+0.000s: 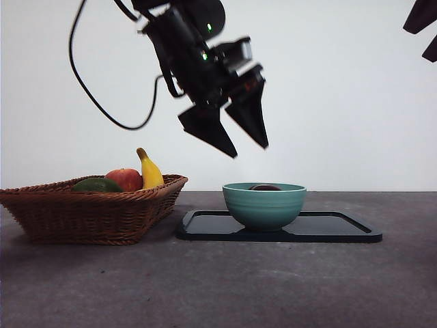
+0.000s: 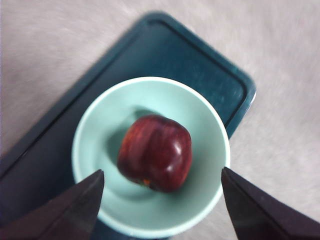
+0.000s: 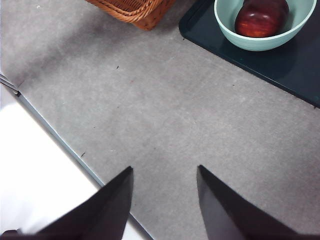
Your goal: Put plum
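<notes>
My left gripper (image 2: 161, 207) hangs empty, jaws wide, straight above the plum (image 2: 155, 152) lying in the bowl (image 2: 90, 145); looks firm, glossy, likely slippery; I'd grip across its widest middle; right gripper (image 3: 165, 200) open, idle.

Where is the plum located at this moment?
The plum lies inside the teal bowl, which stands on the black tray to the right of the wicker basket in the front view, below the open left pincer.
</notes>
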### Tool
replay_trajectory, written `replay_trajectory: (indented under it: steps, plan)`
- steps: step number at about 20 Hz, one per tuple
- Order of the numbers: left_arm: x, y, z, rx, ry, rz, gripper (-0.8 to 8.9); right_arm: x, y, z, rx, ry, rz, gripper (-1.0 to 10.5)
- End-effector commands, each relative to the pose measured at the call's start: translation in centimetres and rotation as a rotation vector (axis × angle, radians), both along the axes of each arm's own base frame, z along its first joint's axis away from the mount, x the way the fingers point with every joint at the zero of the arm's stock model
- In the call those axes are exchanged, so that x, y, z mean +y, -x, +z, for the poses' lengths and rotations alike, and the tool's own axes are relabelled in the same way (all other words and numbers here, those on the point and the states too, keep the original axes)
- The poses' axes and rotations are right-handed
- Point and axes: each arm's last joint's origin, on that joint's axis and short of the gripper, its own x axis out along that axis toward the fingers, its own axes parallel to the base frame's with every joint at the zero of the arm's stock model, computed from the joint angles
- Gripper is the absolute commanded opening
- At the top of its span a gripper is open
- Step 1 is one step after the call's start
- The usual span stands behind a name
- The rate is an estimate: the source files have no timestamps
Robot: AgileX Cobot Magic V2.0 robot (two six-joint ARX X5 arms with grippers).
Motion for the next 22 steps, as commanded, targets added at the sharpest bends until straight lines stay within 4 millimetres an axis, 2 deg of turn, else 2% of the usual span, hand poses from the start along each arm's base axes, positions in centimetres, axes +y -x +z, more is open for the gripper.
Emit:
replay_trajectory:
  steps: [1,5,10,22]
  plan:
    - [-1.5,-0.5,-0.9,-0.075,-0.008,-0.094,3.75,0.1,-0.1,0.2,0.000,-0.010,0.002,2.0]
    - [-2.4,-1.1,-2.0,-0.115,0.003,-0.119,3.76,0.1,0.0,0.2,0.006,-0.009,0.000,2.0]
    - [-2.7,-1.4,-4.4,-0.071,-0.040,-0.141,3.76,0.1,0.0,0.2,0.005,-0.009,0.000,2.0]
    - [-3.5,-1.4,-6.3,-0.072,-0.069,-0.194,3.76,0.1,-0.1,0.2,0.005,-0.010,0.000,2.0]
